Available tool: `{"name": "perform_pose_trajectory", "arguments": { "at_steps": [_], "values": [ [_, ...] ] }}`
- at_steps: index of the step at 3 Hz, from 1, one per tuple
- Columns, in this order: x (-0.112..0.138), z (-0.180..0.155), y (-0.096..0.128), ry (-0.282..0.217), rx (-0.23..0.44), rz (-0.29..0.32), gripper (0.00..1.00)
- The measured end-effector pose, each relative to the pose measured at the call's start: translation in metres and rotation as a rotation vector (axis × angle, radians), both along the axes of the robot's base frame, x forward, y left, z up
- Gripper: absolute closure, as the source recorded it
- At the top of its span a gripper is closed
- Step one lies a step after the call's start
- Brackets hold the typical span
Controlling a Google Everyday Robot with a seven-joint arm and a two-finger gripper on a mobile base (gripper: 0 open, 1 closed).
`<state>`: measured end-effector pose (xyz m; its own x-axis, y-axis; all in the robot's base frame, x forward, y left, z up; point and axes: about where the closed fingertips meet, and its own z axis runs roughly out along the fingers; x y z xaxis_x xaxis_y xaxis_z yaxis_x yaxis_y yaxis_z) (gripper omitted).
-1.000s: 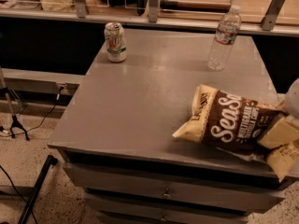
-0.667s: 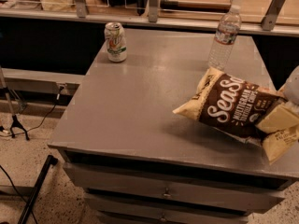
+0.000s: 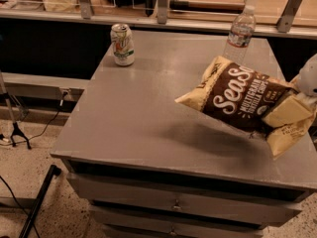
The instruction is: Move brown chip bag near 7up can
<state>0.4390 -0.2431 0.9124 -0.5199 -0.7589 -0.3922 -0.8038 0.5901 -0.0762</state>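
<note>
One brown chip bag (image 3: 237,95) is what you have off the surface, in the right half of the frame. It hangs tilted, its pale yellow left end pointing toward frame centre, the white "Sea" lettering facing the camera. A soft shadow lies on the grey cabinet top (image 3: 133,118) below it, so the bag is not touching the top.

Your gripper (image 3: 287,114) sits at the right edge of the frame, pinched on the bag's crumpled right end, with a rounded pale grey part of the arm (image 3: 308,76) just above it.

The 7up can (image 3: 122,44) stands upright near the top's far left corner, in the upper left of the frame, well apart from the bag. A clear water bottle (image 3: 239,33) with a white cap stands upright near the far right edge, just behind the bag's upper end; you cannot tell from this view whether the two touch.

Below the top's near edge you see grey drawers (image 3: 173,205) with small handles. At lower left, a black pole (image 3: 37,202) and a cable (image 3: 49,123) lie on the speckled floor (image 3: 39,152).
</note>
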Motion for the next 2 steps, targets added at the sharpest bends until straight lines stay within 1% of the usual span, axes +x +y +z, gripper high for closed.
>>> {"name": "perform_pose_trajectory", "arguments": {
  "at_steps": [1, 2],
  "values": [
    [0.02, 0.001, 0.018, 0.01, 0.048, 0.013, 1.0],
    [0.036, -0.001, 0.032, 0.02, 0.057, 0.018, 1.0]
  ]
}}
